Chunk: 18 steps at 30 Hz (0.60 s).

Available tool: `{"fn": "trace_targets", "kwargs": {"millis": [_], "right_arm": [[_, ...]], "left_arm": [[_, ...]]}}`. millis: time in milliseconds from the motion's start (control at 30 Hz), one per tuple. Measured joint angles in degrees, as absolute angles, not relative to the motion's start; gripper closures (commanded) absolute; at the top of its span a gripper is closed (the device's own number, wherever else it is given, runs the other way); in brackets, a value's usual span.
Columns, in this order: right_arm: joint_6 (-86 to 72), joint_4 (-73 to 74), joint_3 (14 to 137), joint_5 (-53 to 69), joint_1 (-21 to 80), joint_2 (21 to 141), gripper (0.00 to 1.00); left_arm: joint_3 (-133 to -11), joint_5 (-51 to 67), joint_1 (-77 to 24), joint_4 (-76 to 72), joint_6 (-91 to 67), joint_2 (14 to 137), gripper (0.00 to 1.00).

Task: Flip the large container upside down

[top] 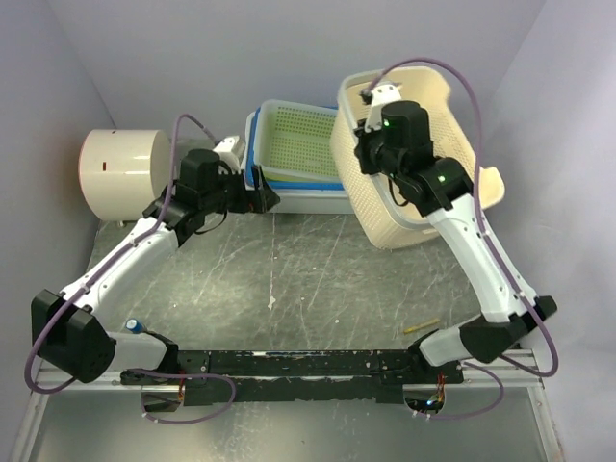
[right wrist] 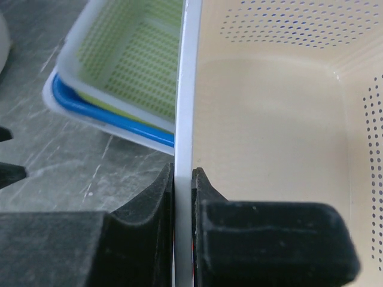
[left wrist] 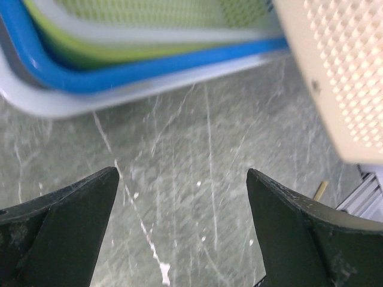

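Right gripper (right wrist: 182, 177): jaws clamped on the rim of the cream basket (top: 364, 188), which is tilted.
Left gripper (left wrist: 182, 179): jaws wide apart, empty.

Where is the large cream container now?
In the top view the large container is tilted at the right rear, rim pinched by the right gripper, beside the stacked trays.

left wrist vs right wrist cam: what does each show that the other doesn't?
Left wrist only: the basket seen from outside, and a small stick. Right wrist only: right gripper shut on the basket's rim, and the basket's inside. Both: the left gripper's open fingers, the stacked trays, the table and the basket.
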State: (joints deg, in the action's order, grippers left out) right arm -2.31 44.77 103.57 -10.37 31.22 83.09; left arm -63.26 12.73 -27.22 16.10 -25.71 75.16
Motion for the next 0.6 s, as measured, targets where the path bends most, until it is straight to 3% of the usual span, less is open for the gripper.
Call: {"fn": "trace_targets", "kwargs": {"millis": [233,600], "right_arm": [[-9.32,41.23,98.61,-24.23,31.11,74.96,1.00],[-15.97,41.91,97.19,-32.01,31.07,71.90,1.00]], "left_arm": [[-79.31,12.14,-27.22,15.53,-25.45,82.39,0.00],[-107.31,9.15,-28.93,16.84,-21.78,114.74,0.00]]}}
